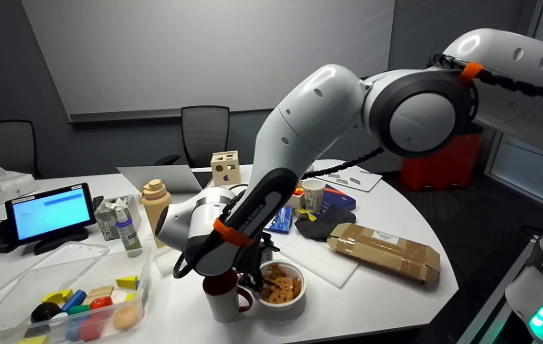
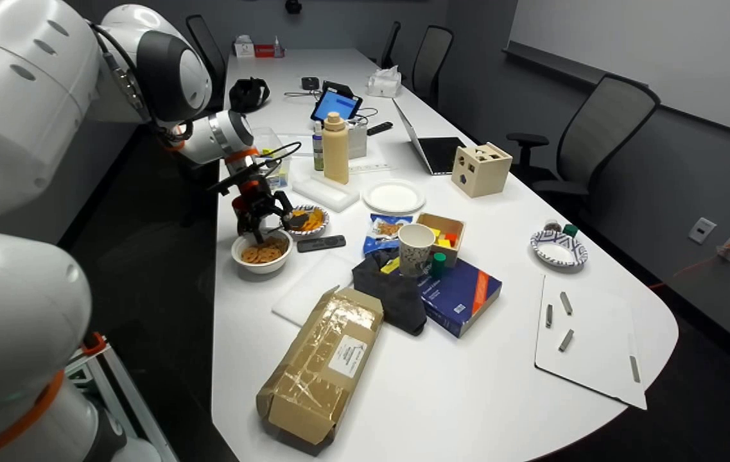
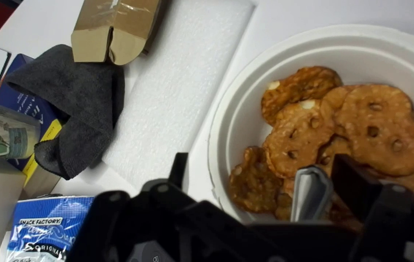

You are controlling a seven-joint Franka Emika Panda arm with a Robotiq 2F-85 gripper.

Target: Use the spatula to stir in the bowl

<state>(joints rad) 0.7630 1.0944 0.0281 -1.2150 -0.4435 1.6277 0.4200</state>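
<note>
The bowl [image 2: 325, 224] is a small patterned round one with orange food pieces. It stands just behind the larger white bowl and is hidden in the other views. A dark flat shape [image 2: 299, 222], perhaps the spatula's blade, lies over its food. A silver handle end, apparently the spatula [image 3: 310, 193], points up in the wrist view, its lower part hidden by the gripper. My gripper [image 3: 261, 163] is open, its fingers wide apart with the handle between them, nearer the right finger. The gripper is low beside both bowls in both exterior views [image 1: 264, 267] [image 2: 271, 226].
The larger white bowl [image 1: 295, 301] holds brown pretzel crisps and is under the gripper's fingers. A red-and-white mug [image 1: 223, 301] stands close to the gripper. A black remote [image 2: 321, 243], white foam sheet [image 3: 177, 83], cardboard box [image 2: 313, 366] and tan bottle [image 2: 336, 151] are nearby.
</note>
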